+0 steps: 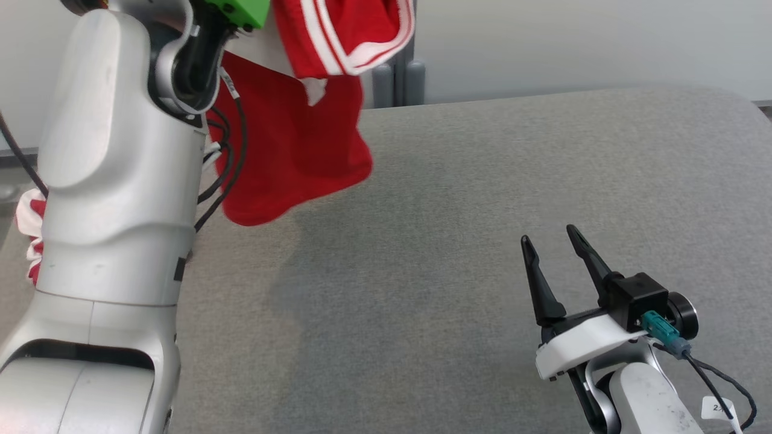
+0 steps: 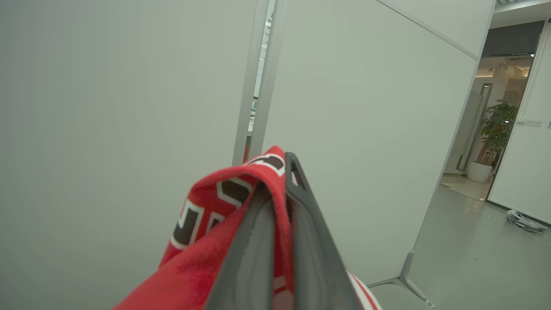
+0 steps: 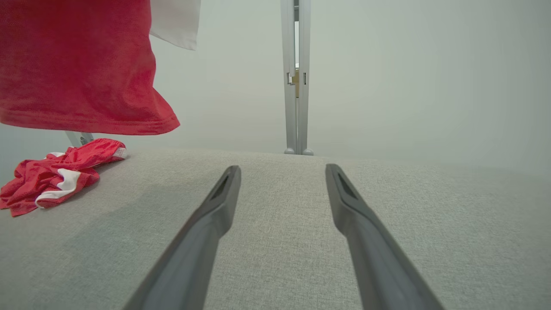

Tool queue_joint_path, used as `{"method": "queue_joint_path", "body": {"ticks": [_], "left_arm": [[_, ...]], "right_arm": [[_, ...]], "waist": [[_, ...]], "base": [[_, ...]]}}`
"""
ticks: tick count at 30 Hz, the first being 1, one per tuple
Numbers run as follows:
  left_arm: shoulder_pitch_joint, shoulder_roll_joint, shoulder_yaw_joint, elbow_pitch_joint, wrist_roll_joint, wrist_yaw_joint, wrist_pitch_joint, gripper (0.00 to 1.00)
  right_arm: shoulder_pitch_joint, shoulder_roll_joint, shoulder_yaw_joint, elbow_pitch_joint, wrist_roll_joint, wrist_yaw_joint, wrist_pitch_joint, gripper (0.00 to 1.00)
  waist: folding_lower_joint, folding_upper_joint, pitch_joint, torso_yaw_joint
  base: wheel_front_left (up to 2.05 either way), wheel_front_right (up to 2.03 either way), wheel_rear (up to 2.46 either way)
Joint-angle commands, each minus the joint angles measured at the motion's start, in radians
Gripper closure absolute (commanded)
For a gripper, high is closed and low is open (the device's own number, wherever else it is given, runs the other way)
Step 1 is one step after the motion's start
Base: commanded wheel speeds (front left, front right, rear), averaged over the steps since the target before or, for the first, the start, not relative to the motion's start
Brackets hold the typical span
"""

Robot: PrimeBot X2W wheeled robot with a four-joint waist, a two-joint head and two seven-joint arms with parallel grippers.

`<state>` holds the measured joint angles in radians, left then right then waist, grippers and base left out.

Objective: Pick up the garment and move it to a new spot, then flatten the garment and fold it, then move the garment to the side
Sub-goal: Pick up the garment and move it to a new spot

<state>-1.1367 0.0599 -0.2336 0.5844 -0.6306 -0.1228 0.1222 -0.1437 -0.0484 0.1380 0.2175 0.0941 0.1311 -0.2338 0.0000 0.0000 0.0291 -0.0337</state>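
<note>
The garment [image 1: 295, 150] is a red jersey with white stripes and trim, hanging in the air above the left back part of the grey table [image 1: 482, 211]. My left gripper [image 2: 277, 176] is raised high and shut on a fold of the garment [image 2: 206, 206], which shows dark lettering edged in white. The pale left arm [image 1: 114, 181] rises up the left side of the head view. My right gripper [image 1: 547, 235] is held above the table at the front right, open and empty. Its wrist view shows the garment's hem [image 3: 77, 64] hanging up and to the left of the open right gripper [image 3: 283, 168].
A second crumpled red and white cloth [image 3: 56, 176] lies on the table's left edge, partly behind my left arm [image 1: 30, 229]. Pale partition panels [image 2: 366, 129] with a metal post [image 3: 295, 77] stand behind the table. The table's rounded back right corner [image 1: 724, 102] shows.
</note>
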Motion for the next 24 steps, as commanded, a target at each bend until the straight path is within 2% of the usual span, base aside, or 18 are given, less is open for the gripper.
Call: {"method": "queue_joint_path", "body": {"ticks": [1, 6, 10, 17, 18, 19, 20, 24], "left_arm": [[0.025, -0.003, -0.019, -0.010, -0.015, -0.003, 0.006, 1.00], [0.069, -0.007, -0.116, -0.035, -0.047, 0.001, 0.011, 1.00], [0.121, -0.006, -0.206, -0.021, -0.077, 0.013, -0.003, 1.00], [0.249, -0.003, -0.325, 0.143, -0.012, 0.064, 0.013, 1.00], [0.262, -0.001, -0.336, 0.165, -0.004, 0.065, 0.012, 0.74], [0.274, -0.001, -0.345, 0.185, 0.001, 0.067, 0.007, 0.53], [0.294, -0.001, -0.350, 0.209, -0.005, 0.064, 0.000, 0.00], [0.345, -0.005, -0.336, 0.248, -0.043, 0.051, -0.063, 0.00]], "right_arm": [[-0.009, -0.003, -0.001, -0.005, 0.002, -0.001, -0.006, 0.00], [-0.021, -0.003, -0.010, -0.009, 0.013, -0.001, -0.012, 0.00], [-0.029, -0.002, -0.022, -0.006, 0.019, -0.001, -0.017, 0.00], [-0.041, -0.002, -0.034, -0.005, 0.037, -0.001, -0.026, 0.00], [-0.042, -0.002, -0.035, -0.005, 0.037, -0.001, -0.026, 0.00], [-0.042, -0.002, -0.036, -0.004, 0.036, -0.001, -0.027, 0.00], [-0.043, -0.002, -0.037, -0.003, 0.035, -0.001, -0.028, 0.00], [-0.046, -0.003, -0.045, -0.003, 0.025, -0.001, -0.030, 0.00]], "waist": [[0.0000, 0.0000, 0.023, -0.147], [0.0000, 0.0000, 0.070, -0.245], [0.0000, 0.0000, 0.106, -0.295], [0.0000, 0.0000, 0.150, -0.312], [0.0000, 0.0000, 0.152, -0.307], [0.0000, 0.0000, 0.154, -0.302], [0.0000, 0.0000, 0.155, -0.295], [0.0000, 0.0000, 0.146, -0.257]], "base": [[0.00, 0.00, 0.00], [0.00, 0.00, 0.00], [0.00, 0.00, 0.00], [0.00, 0.00, 0.00], [0.00, 0.00, 0.00], [0.00, 0.00, 0.00], [0.00, 0.00, 0.00], [0.00, 0.00, 0.00]]}}
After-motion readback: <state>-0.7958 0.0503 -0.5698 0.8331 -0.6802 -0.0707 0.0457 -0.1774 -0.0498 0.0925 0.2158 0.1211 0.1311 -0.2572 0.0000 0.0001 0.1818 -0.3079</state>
